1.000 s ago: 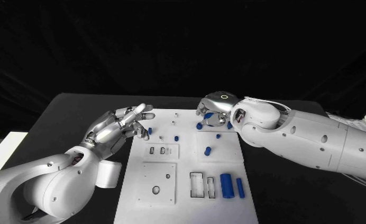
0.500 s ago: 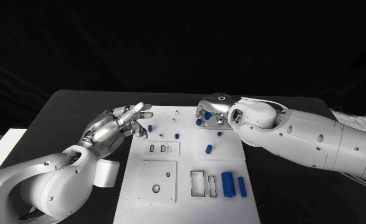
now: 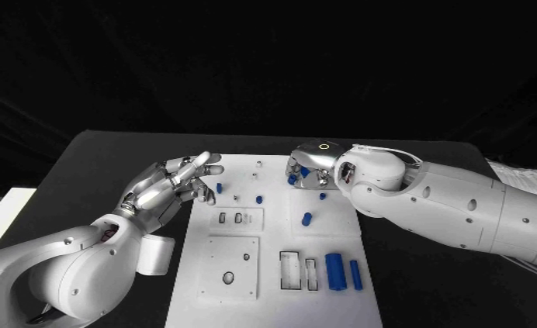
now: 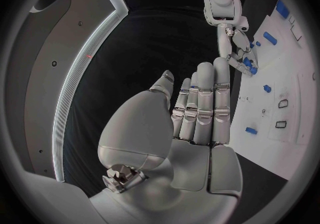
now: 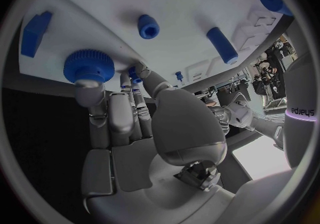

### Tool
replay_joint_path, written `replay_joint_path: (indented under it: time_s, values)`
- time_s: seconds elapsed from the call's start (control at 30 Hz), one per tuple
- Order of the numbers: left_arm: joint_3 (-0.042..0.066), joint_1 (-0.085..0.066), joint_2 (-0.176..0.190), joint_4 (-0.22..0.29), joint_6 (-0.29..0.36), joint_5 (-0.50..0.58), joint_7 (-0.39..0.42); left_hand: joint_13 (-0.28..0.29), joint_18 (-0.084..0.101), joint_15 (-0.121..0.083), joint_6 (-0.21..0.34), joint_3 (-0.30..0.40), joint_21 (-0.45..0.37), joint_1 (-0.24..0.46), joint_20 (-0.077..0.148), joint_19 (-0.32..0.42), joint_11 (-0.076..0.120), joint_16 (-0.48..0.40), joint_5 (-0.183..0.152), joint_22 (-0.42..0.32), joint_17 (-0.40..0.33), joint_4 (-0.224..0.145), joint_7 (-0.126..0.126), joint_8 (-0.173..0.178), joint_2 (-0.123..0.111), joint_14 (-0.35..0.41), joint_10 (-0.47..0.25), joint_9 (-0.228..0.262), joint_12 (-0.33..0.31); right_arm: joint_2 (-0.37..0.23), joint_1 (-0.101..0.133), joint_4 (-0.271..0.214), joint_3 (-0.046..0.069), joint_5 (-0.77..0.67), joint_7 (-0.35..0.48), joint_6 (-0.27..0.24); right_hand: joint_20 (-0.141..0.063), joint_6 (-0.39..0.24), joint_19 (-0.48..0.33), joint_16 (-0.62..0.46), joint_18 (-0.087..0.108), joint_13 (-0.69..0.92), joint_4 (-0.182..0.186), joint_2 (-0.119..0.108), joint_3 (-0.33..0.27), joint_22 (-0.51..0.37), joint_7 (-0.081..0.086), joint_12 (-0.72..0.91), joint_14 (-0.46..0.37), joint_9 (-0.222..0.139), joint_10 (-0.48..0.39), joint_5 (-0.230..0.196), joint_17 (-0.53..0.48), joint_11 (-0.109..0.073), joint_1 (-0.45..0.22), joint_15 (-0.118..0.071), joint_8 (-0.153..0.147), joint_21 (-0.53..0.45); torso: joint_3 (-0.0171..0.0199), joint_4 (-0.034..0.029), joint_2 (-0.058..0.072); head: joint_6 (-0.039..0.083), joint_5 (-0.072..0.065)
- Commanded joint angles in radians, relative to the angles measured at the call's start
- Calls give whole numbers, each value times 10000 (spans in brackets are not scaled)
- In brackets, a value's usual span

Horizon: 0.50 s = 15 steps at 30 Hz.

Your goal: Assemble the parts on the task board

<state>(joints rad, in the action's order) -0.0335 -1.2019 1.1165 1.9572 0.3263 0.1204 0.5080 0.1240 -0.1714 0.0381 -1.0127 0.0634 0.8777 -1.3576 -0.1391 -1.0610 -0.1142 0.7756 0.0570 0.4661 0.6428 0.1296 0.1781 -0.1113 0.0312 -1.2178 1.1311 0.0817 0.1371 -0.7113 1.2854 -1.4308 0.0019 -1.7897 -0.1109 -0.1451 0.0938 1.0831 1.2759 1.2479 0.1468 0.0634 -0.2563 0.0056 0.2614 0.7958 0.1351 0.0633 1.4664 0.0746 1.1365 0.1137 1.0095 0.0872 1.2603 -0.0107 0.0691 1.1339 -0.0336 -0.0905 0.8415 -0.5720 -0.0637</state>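
Your right hand (image 3: 310, 167) sits over the far end of the task board (image 3: 274, 281), fingers curled down; in the right wrist view its fingertips (image 5: 90, 86) press against a blue toothed wheel (image 5: 88, 65) at the board's far edge, but it doesn't have that part pinched. Your left hand (image 3: 170, 186) hovers just off the board's left edge, fingers straight, close together, holding nothing; you see the same flat palm (image 4: 193, 122) in the left wrist view. On the board, a small blue peg (image 3: 306, 219) lies mid-plate; two blue cylinders (image 3: 334, 267) lie side by side near the right edge, beside a pair of rectangular slots (image 3: 298, 271).
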Motion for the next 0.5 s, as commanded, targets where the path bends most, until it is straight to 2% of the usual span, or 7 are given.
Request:
replay_joint_path:
  time_s: [0.03, 0.17, 0.33, 0.5]
  values:
    - [6, -11, -19, 3, -93, -69, 9, 13, -107, -15, 22, -71, 66, 70, -7, 81, -11, 58, 15, 17, 17, -14, 77, 71, -9, 85, -37, -17, -55, 12, -13, -7, -9, -33, 53, 97, 22, 138, -83, 77, -86, 7, 72, 187, 134, 33, 1, 11, 221, 17, 116, -90, 37, -43, -62, 63, -13, 46, 0, -13, 35, 25, 5]
    - [6, -11, -18, 3, -76, -68, -19, 13, -107, -15, 22, -71, 66, 70, -7, 81, -11, 58, 15, 17, 17, -14, 77, 71, -9, 85, -37, -17, -55, 20, -13, -4, -9, -32, 49, 36, 11, 272, -88, 147, -95, 7, 277, 369, 377, 128, -32, 9, 228, 46, 236, -293, 108, -76, -147, 38, 7, 137, 8, 3, 65, 47, 23]
    - [6, -11, -35, -6, -55, -67, -72, 17, -110, -4, 37, -46, 85, 32, -20, 124, -20, 55, 20, 30, 33, -47, 88, 94, 21, 117, -60, -22, -74, 33, -13, 1, -9, -28, 33, -112, -64, 646, -26, 291, -125, 52, 826, 738, 855, 381, -181, 82, 256, 161, 735, -416, 272, -221, -337, -71, 111, 343, 4, -4, 84, 45, 20]
    - [6, -11, -62, -36, -41, -67, -127, 20, -113, 1, 47, -19, 99, -11, -30, 159, -26, 50, 21, 39, 44, -83, 94, 111, 40, 144, -76, -26, -88, 7, -13, -52, 1, -22, 16, -536, -141, 820, 52, 344, -158, 73, 1020, 723, 1228, 585, -241, 79, 265, 264, 1057, -411, 305, -304, -302, -146, 160, 497, -1, -25, 92, 56, 20]
